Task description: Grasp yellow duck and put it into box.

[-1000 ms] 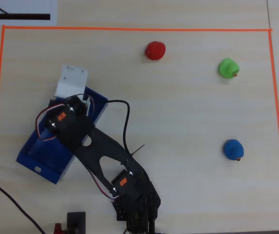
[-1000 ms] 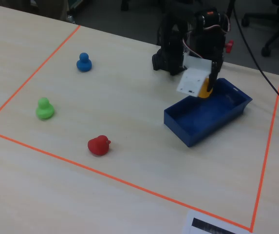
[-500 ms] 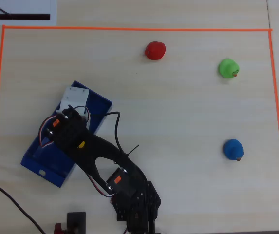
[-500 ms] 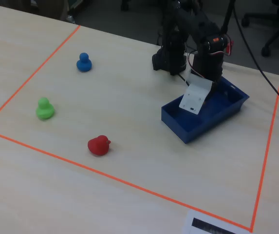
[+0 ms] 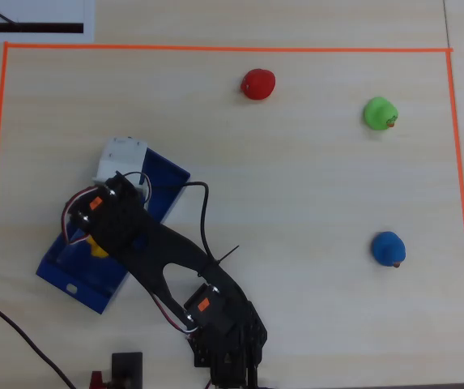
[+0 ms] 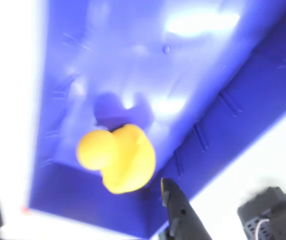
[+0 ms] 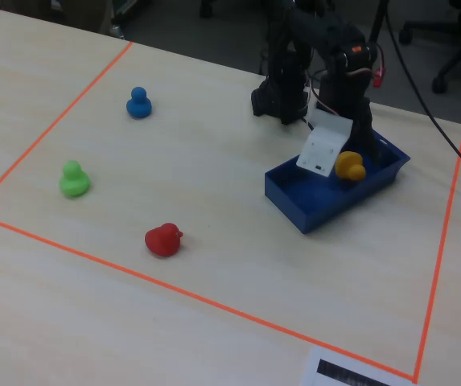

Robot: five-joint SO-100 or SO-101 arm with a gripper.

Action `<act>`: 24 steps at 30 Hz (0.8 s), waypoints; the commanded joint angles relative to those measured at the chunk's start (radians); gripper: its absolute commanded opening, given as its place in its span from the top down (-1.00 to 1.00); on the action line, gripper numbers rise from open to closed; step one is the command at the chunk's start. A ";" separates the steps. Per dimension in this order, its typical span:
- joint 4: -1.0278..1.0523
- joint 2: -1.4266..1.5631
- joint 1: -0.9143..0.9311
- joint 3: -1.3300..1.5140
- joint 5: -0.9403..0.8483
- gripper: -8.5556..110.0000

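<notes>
Table (image 7: 214, 265): four ducks, one box (image 7: 310, 217)

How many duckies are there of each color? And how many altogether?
Yellow duck: 1, inside the blue box
Red duck: 1
Green duck: 1
Blue duck: 1
Total: 4 ducks
</notes>
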 commanded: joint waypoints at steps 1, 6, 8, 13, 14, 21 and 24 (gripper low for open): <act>0.084 0.158 0.087 -0.183 -0.025 0.85; 0.173 0.502 0.268 -0.261 -0.230 0.85; 0.124 0.689 0.385 -0.166 -0.342 0.85; 0.000 1.115 0.568 0.357 -0.525 0.85; -0.035 1.207 0.586 0.497 -0.546 0.85; -0.295 1.494 0.759 1.135 -0.626 0.85; -0.288 1.574 0.782 1.296 -0.649 0.85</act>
